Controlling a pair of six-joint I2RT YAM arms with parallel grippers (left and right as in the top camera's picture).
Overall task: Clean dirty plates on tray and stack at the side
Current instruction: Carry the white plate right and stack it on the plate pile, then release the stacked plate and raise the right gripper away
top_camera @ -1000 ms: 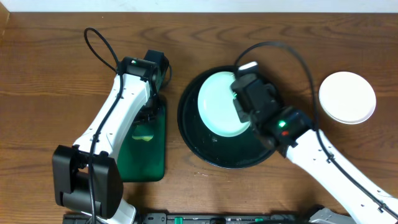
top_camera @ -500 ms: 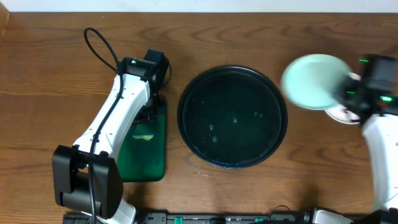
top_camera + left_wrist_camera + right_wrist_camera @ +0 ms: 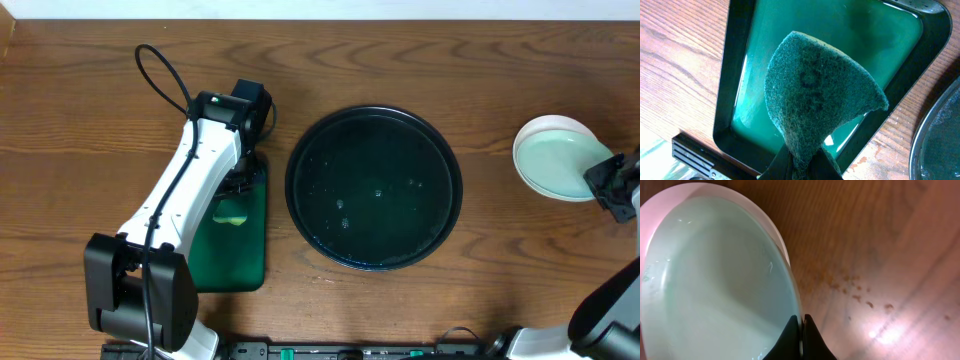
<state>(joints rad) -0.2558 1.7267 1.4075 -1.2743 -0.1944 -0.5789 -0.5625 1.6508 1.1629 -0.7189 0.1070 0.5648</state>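
Mint plate [image 3: 557, 166] now over white plate [image 3: 545, 122]

The left arm [image 3: 185, 190] is white-shelled with black joints. A black cable [image 3: 138, 58] loops from it; a green tray lies under its gripper.

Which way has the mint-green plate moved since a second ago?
Yes: the mint-green plate went right, off the black tray, now over the white plate, right gripper shut on its rim.

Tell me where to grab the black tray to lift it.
Probably the raised rim of the black tray, from above, one jaw inside and one outside. It lies flat and looks far too wide to span, so the rim is the only pinchable edge.
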